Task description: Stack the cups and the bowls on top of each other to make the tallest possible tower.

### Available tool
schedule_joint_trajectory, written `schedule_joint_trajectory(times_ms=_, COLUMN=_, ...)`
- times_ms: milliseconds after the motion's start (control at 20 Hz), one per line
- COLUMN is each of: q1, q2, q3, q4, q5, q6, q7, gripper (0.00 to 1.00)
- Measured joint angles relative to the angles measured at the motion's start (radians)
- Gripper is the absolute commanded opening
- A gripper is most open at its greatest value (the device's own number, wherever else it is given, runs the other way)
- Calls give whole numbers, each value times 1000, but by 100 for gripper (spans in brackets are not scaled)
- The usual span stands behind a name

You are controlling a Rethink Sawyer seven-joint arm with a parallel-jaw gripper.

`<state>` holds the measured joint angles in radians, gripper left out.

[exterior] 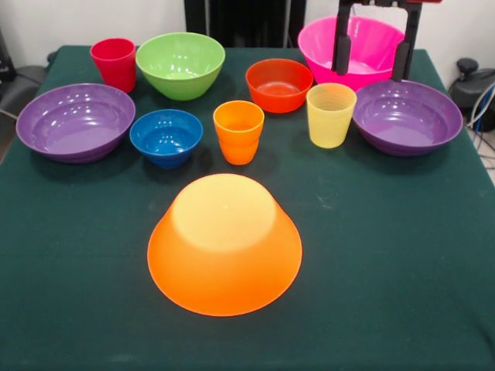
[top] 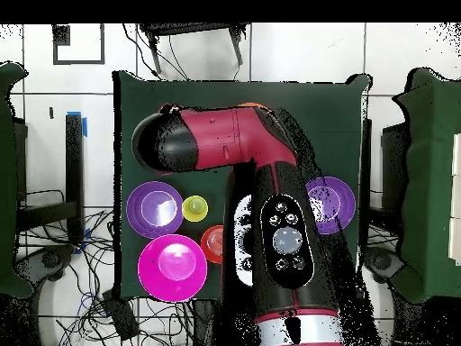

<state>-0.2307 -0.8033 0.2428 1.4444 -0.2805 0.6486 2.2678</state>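
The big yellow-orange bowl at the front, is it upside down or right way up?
Upside down: the yellow-orange bowl rests rim-down on the table, narrow base facing up.

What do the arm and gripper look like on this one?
The arm has rounded red shells with black joints, plus a black panel of round buttons near its base. The gripper has two straight black fingers hanging from a red-edged body.

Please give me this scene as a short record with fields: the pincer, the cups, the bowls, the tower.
pincer: open, hanging well in front of the big pink bowl, holding nothing
cups: red-pink cup, orange cup, yellow cup, all upright and apart
base: yellow-orange bowl upside down at the front
other bowls: two purple bowls, green bowl, blue bowl, orange-red bowl, all upright
tower: not started
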Motion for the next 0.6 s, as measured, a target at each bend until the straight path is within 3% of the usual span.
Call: schedule_joint_trajectory(times_ms=600, q1=-30, q2=-23, q3=0, q4=-16, q5=-1, q6=54, q7=0, gripper=100)
